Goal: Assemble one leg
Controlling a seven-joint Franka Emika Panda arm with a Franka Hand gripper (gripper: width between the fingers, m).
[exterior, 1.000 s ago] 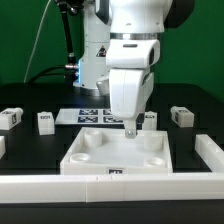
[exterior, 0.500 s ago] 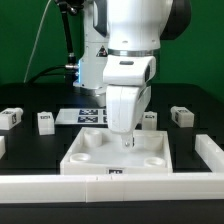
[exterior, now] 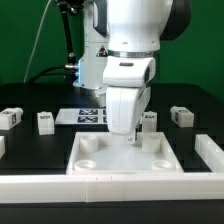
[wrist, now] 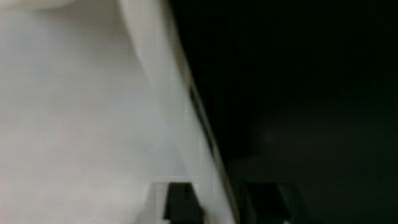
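I count four tagged white pieces loose on the black table [exterior: 30,140]: left leg [exterior: 10,117], second leg [exterior: 45,121], third leg [exterior: 150,120] just behind the one tray [exterior: 125,160], and right leg [exterior: 181,116]. The hand [exterior: 133,136] straddles the tray's far wall; I cannot tell whether it clamps. One marker board [exterior: 85,116] lies behind, before a green backdrop.

four small white legs [exterior: 10,117] [exterior: 44,121] [exterior: 150,120] [exterior: 181,116], one large white tray [exterior: 100,166], one marker board [exterior: 88,116], one robot arm [exterior: 135,40]
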